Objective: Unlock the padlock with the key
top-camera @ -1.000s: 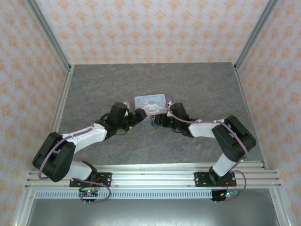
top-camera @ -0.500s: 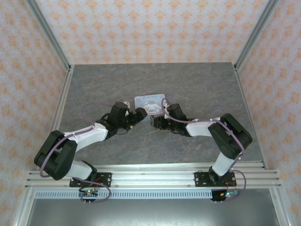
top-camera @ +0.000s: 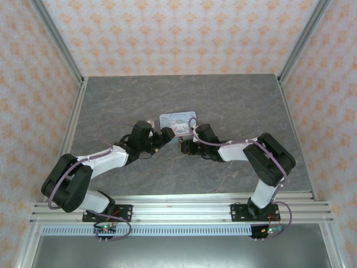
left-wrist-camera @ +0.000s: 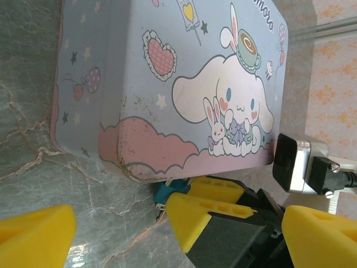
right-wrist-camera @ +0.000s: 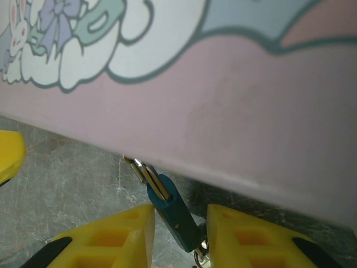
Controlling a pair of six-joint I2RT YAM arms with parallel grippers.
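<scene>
The grey marbled table (top-camera: 111, 100) carries a pale-blue cartoon tin (top-camera: 177, 119) lying flat near its middle.

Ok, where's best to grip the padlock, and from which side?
I'd take the padlock by its teal body, across the two side faces, coming from the end away from the tin. The body juts clear toward the right gripper, while the thin shackle is tucked against the tin's edge.

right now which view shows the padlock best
Right wrist: the padlock is close up, teal body and shackle clear, right by the tin. In the left wrist view a teal sliver peeks from under the tin. From the top it is too small to make out.
</scene>
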